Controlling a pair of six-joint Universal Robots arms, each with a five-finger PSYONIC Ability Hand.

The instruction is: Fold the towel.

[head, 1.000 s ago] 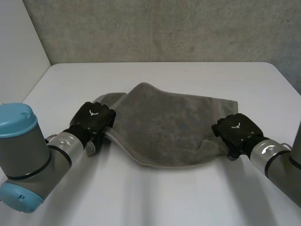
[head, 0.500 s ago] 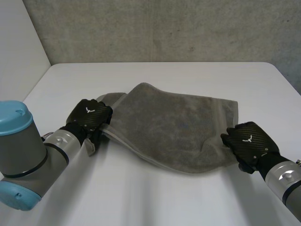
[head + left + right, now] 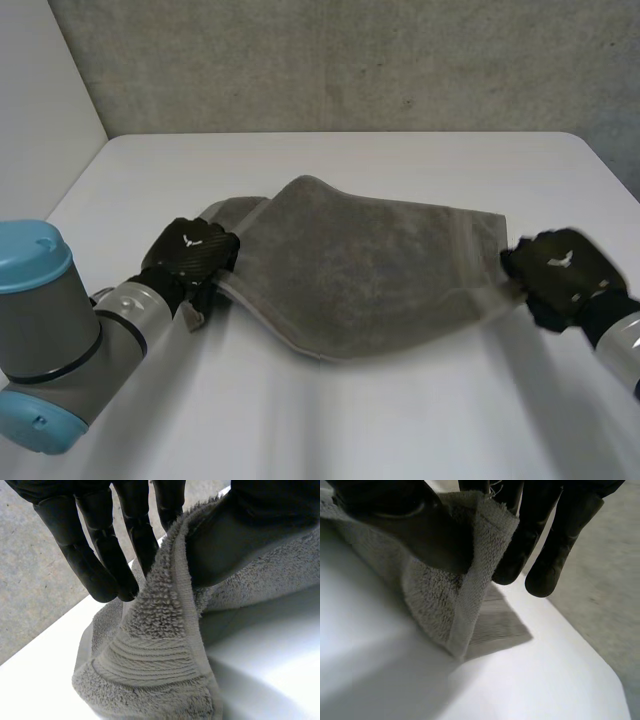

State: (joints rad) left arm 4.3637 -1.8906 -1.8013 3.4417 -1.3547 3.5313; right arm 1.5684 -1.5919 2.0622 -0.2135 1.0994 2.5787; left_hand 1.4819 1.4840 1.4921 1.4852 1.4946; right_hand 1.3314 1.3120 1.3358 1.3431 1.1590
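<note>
A grey towel (image 3: 370, 265) lies across the middle of the white table (image 3: 330, 155), its near layer lifted off the surface. My left hand (image 3: 192, 252) holds the towel's left edge; in the left wrist view the towel (image 3: 165, 630) is pinched between my thumb and fingers (image 3: 100, 555). My right hand (image 3: 558, 270) grips the towel's right near corner. The right wrist view shows that towel corner (image 3: 470, 575) clamped between the thumb and fingers (image 3: 555, 550), raised above the table.
A grey wall (image 3: 340, 60) runs behind the table's far edge. Bare table surface lies in front of the towel and to its far side.
My right hand has closed on the towel's right corner and drawn it rightward and up, stretching the near layer. The left hand has stayed put with its grip.
</note>
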